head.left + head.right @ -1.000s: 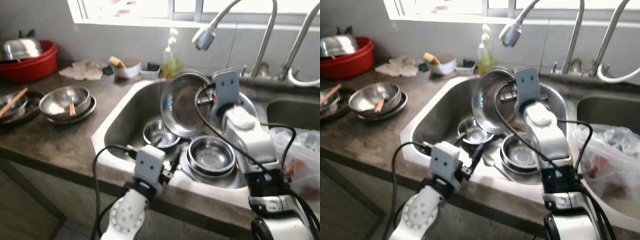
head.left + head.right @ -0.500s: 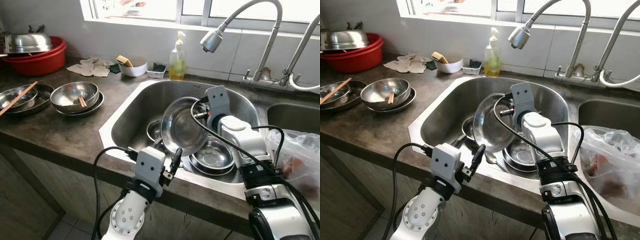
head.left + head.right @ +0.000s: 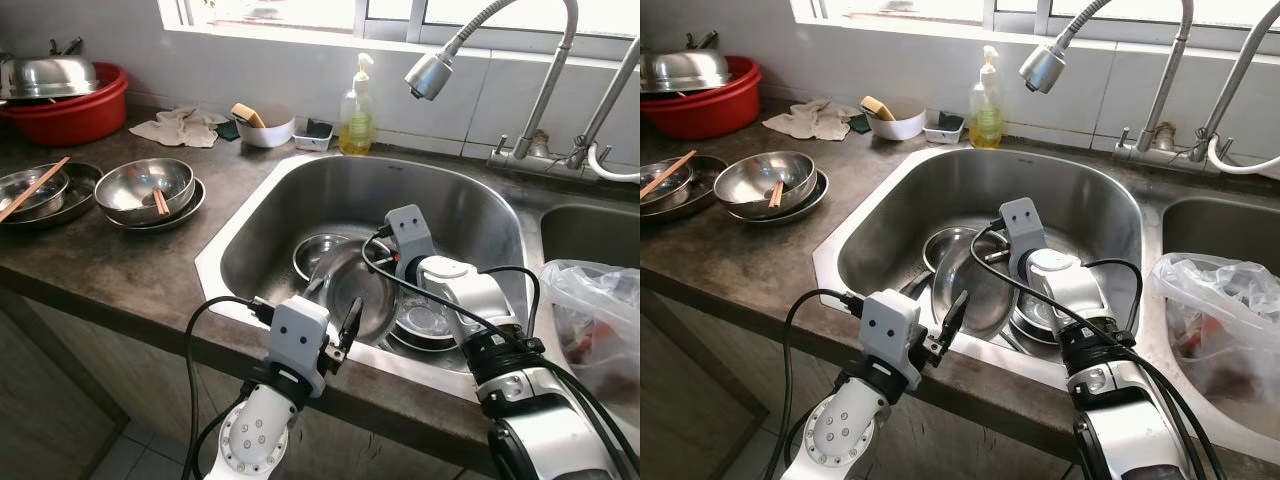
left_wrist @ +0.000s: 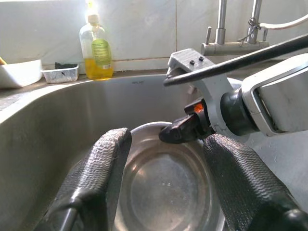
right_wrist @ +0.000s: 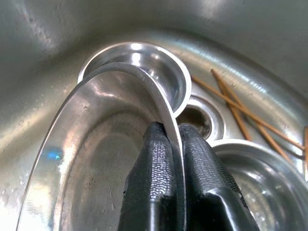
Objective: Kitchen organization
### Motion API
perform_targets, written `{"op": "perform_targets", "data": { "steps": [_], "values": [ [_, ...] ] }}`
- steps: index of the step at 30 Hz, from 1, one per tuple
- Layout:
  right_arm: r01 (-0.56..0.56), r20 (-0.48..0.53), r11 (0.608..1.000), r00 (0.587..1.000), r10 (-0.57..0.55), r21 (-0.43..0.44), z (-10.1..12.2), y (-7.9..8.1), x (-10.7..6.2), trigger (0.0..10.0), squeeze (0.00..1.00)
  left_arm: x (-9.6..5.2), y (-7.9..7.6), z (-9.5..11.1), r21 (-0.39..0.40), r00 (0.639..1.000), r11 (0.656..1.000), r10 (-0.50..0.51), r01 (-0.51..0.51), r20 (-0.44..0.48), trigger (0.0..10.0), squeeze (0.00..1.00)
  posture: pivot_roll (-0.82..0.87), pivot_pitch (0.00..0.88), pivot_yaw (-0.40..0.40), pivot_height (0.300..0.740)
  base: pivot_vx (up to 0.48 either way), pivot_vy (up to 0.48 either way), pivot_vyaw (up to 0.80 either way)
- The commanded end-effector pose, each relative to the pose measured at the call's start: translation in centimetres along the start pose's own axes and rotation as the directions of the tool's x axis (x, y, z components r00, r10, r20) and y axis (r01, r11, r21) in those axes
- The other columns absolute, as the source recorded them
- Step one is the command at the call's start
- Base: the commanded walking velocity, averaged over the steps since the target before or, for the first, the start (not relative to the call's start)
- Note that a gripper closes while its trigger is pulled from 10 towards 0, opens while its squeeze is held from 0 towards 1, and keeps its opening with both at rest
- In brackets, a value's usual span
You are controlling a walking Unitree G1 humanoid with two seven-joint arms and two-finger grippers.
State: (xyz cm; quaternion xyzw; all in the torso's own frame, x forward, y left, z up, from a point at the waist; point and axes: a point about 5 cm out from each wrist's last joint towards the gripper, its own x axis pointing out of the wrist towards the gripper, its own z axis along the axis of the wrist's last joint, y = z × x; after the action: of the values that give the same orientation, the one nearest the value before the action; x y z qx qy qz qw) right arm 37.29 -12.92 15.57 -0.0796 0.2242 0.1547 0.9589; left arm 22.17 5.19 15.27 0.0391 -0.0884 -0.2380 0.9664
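We have the steel pan [image 3: 345, 290] down inside the sink [image 3: 470, 205], tilted on its edge with its hollow facing us, and our right gripper [image 5: 166, 159] has its rim pinched tight between both fingers [image 5: 197, 168], one on each face of the metal. Just behind the pan sits a small steel bowl [image 5: 154, 72], and beside it, toward our right, a second bowl [image 3: 425, 320] rests on the sink floor with chopsticks [image 5: 240, 110] lying across the basin near the drain [image 5: 199, 118]. Our left gripper [image 4: 163, 178] hovers at the sink's near edge with its fingers spread wide apart, empty, aimed straight at the pan. Up above, the spray faucet [image 3: 432, 75] hangs over the basin, and a soap bottle [image 3: 356, 118] stands on the back ledge next to a white bowl [image 3: 266, 128] and a small tray [image 3: 314, 135]. Out on the desk [image 3: 120, 265] to our left, a stack of steel bowls [image 3: 150, 192] carries a pair of chopsticks, another dish [image 3: 35, 190] sits near it, a cloth [image 3: 180, 127] lies crumpled at the back, and a red basin [image 3: 70, 105] holds a steel lid [image 3: 50, 75]. On our right, a plastic bag [image 3: 595, 320] rests by the second sink.
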Motion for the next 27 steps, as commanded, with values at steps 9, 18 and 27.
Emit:
{"op": "perform_targets", "data": {
  "steps": [9, 18, 27],
  "values": [
    [-0.027, -0.019, 0.999, 0.999, 0.027, -0.030, -0.1, 0.2, 0.0, 10.0, 1.00, -0.1, 0.1, 0.3, 0.009, 1.000, 1.000, -0.001, 0.001, 0.004, 10.0, 0.00, 0.10, 0.093, -0.021, 0.740, 0.000, 0.000, 0.00],
    [-0.007, 0.023, 1.000, 1.000, 0.008, -0.008, 0.4, 0.0, -0.3, 10.0, 1.00, -0.2, 0.1, 0.3, 0.014, 1.000, 1.000, 0.000, 0.000, 0.003, 10.0, 0.00, 0.10, 0.091, -0.019, 0.740, 0.000, 0.000, 0.00],
    [0.097, 0.436, 0.995, 0.894, -0.101, 0.032, 5.4, -0.6, -3.8, 10.0, 0.00, -0.1, 0.2, 0.3, 0.016, 1.000, 1.000, 0.004, -0.004, 0.003, 10.0, 0.00, 0.10, 0.085, -0.021, 0.740, 0.000, 0.000, 0.00]
  ]
}}
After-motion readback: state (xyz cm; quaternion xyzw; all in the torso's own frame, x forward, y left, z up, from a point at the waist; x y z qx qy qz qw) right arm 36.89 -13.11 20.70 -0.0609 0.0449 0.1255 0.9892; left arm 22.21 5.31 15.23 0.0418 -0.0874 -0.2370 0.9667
